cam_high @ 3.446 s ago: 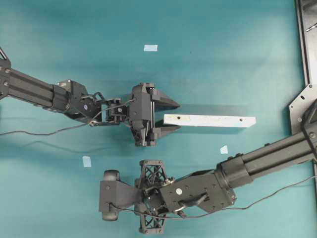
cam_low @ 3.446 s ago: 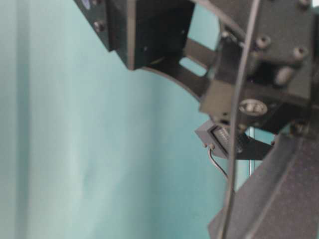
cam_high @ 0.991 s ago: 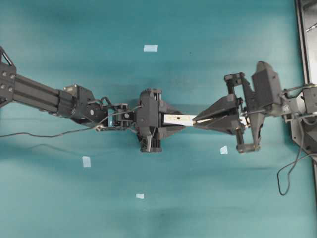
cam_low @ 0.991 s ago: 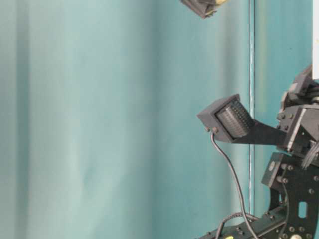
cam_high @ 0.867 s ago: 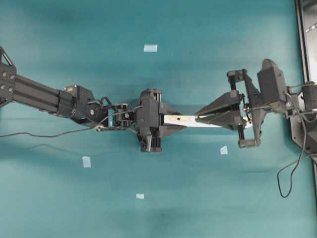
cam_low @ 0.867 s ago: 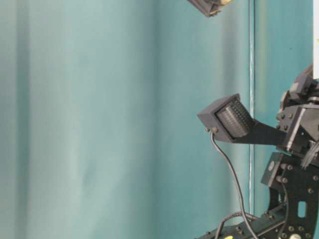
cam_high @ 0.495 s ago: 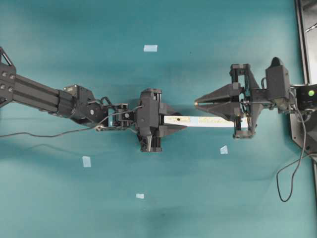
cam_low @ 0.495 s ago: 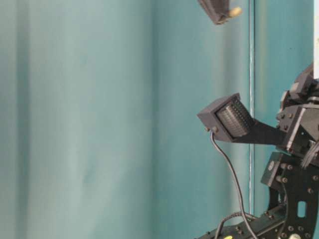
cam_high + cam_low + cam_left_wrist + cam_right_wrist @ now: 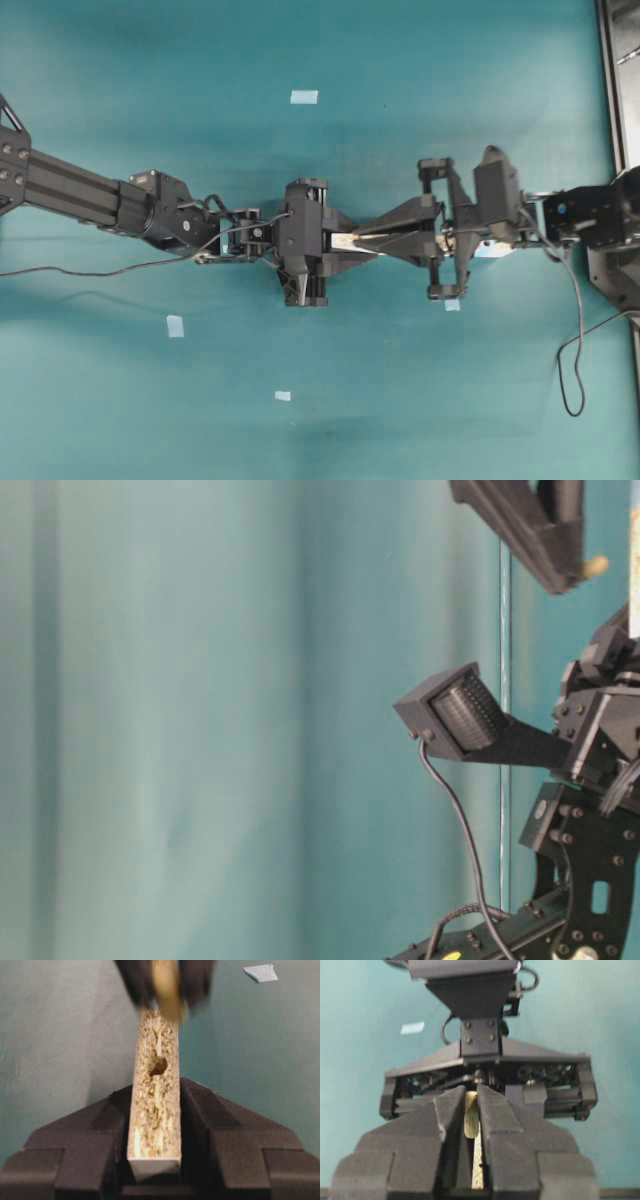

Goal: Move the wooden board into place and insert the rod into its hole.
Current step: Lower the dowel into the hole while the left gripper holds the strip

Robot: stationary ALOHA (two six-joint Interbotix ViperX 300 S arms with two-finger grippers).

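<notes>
On the teal worktop, the left gripper has its jaws closed on one long pale wooden board standing on edge, one dark hole up. From the right, the right gripper pinches one short cream rod above it. Four pale-blue tape squares lie scattered; most of the board is hidden.

Teal table surface; small pale tape squares scattered; black frame at right edge.

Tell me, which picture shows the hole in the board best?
The left wrist view: the hole sits sharp and dark in the rough top edge of the board, just ahead of the left gripper. In the overhead, table-level and right wrist views, I cannot make out that hole.
</notes>
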